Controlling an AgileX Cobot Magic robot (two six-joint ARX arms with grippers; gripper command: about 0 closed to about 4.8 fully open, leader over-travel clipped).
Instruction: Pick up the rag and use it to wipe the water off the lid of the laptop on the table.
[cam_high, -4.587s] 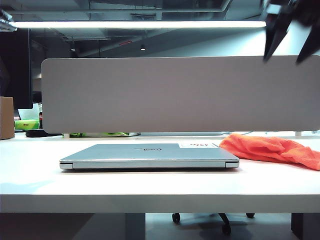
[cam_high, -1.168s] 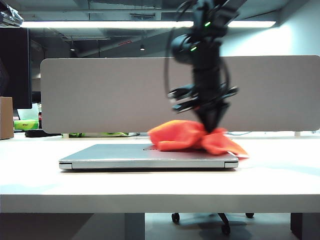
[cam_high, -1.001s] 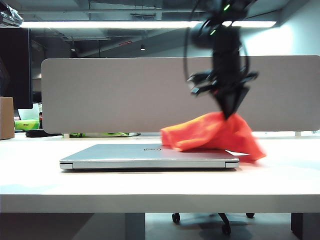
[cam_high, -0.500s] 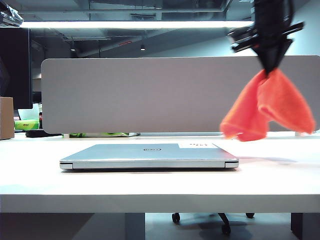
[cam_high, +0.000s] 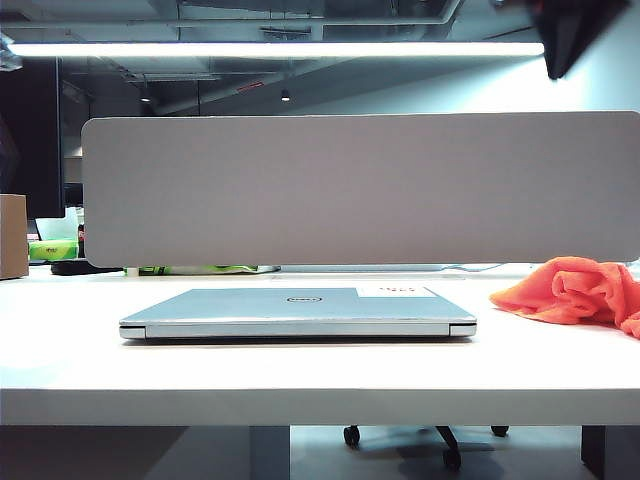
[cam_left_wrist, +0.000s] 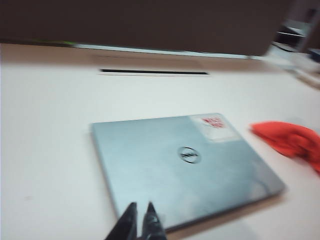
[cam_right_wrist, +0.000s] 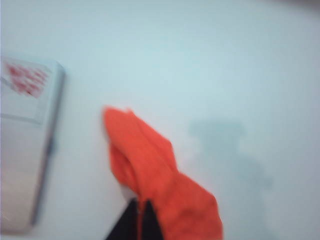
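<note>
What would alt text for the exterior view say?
A closed laptop lies on a white table, with an orange rag crumpled on the table to its right, apart from it. The right gripper hangs high above, holding nothing.

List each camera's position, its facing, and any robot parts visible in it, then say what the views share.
Exterior: at table-edge height, facing the laptop and grey divider; right gripper at top right.
Left wrist: above the table to the laptop's left, looking across at a slant; left gripper fingertips show.
Right wrist: high above the rag; dark fingertips show.
All share laptop and rag.
</note>
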